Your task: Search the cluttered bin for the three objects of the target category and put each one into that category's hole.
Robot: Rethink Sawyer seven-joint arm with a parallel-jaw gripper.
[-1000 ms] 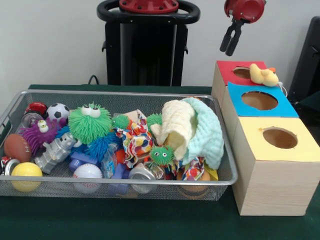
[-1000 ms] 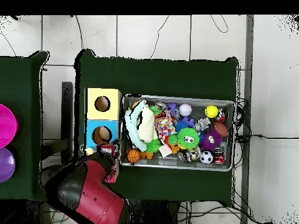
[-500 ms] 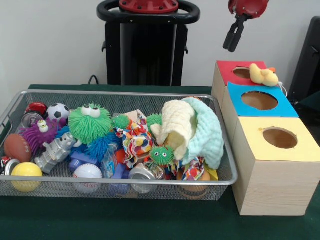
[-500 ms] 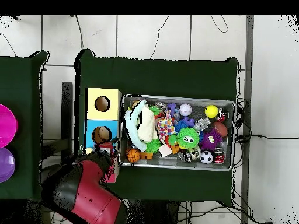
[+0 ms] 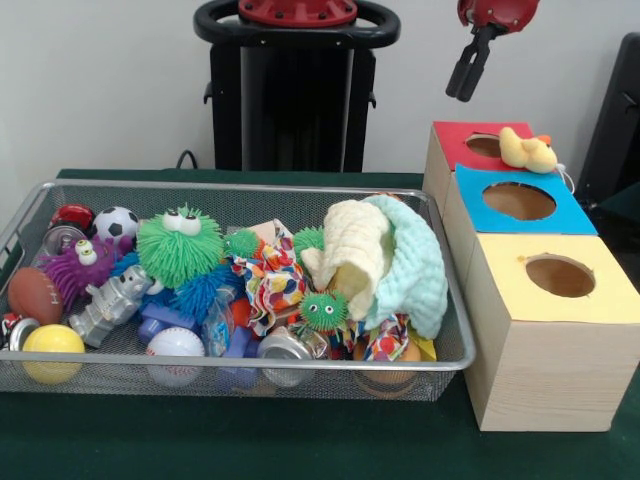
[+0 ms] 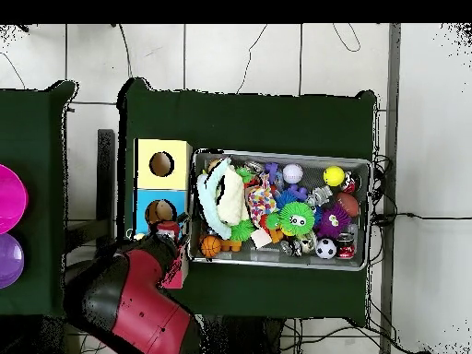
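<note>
My gripper [image 5: 465, 84] hangs high above the red box [image 5: 455, 143], empty, its two black fingers wide apart and open. A yellow plush duck [image 5: 527, 150] lies on the red box's top, at the right edge of its hole. The wire bin [image 5: 250, 187] holds a big green spiky toy [image 5: 180, 246], a purple spiky toy [image 5: 74, 266], a small green spiky one [image 5: 323, 310], a soccer ball [image 5: 116, 222], a football [image 5: 32, 293], a yellow ball [image 5: 52, 340] and a baseball [image 5: 175, 343]. In the overhead view the red arm [image 6: 138, 297] partly hides the gripper.
A blue box [image 5: 472, 190] and a yellow box [image 5: 605, 295], each with a round hole, stand in a row in front of the red one. A cream and mint cloth [image 5: 385, 255] is heaped at the bin's right end. A silver robot toy [image 5: 110, 300] and cans lie among the balls.
The gripper has risen a little and shifted slightly right over the last second. The duck and the bin's contents have not moved.
</note>
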